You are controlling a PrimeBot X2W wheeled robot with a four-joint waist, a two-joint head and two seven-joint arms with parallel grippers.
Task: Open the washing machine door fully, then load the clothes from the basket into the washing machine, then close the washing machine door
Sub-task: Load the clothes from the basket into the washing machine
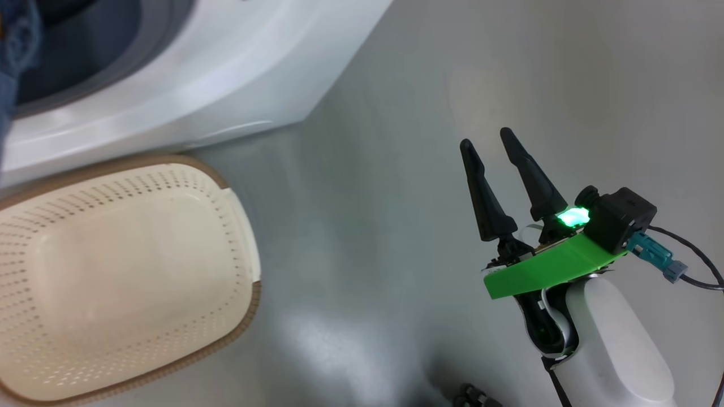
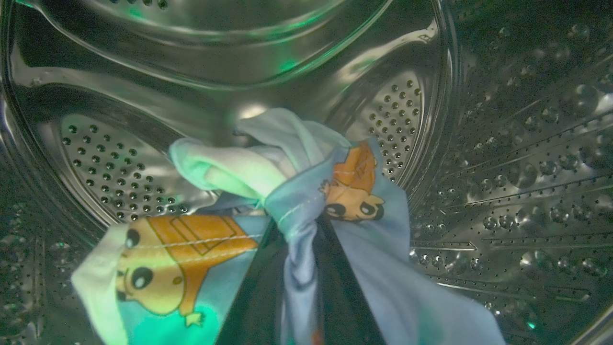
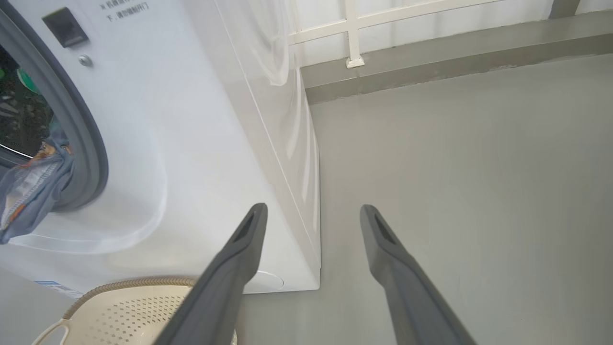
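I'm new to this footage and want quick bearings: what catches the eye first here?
The bear-printed blue clothes pinched in the left hand, deep inside the shiny steel drum, stand out first. The cream basket on the floor before the washing machine lies empty, and the right hand hovers open to its right, a green light glowing at its wrist.

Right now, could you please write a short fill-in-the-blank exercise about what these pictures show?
1. The basket is ___ of laundry.
2. The left gripper is shut on the clothes inside the steel ___.
3. The right gripper is ___ and holds nothing.

Missing words: empty; drum; open
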